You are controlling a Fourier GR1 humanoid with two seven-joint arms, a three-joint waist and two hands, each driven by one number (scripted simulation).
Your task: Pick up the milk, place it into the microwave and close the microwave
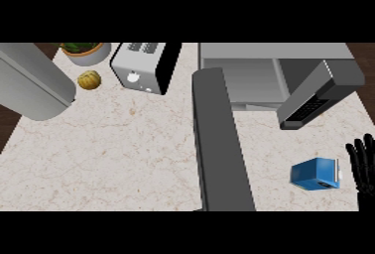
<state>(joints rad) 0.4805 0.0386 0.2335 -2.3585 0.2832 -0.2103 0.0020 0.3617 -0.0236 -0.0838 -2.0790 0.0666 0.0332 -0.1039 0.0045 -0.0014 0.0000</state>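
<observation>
The pick-up step is in hand, with nothing grasped yet. The milk (316, 173) stands on the bench (110, 149) at lower right, just beside the right hand (361, 162), whose fingers are straight and empty. Next, I judge, the hand must curl round the carton, then lift it toward the open microwave (278, 50) at upper right.

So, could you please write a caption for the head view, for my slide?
Blue milk carton on the counter beside the open right hand, open microwave beyond.

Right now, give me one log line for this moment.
milk: on counter, outside microwave | door: open | right hand: open, beside milk, not holding | left hand: not in view
</observation>
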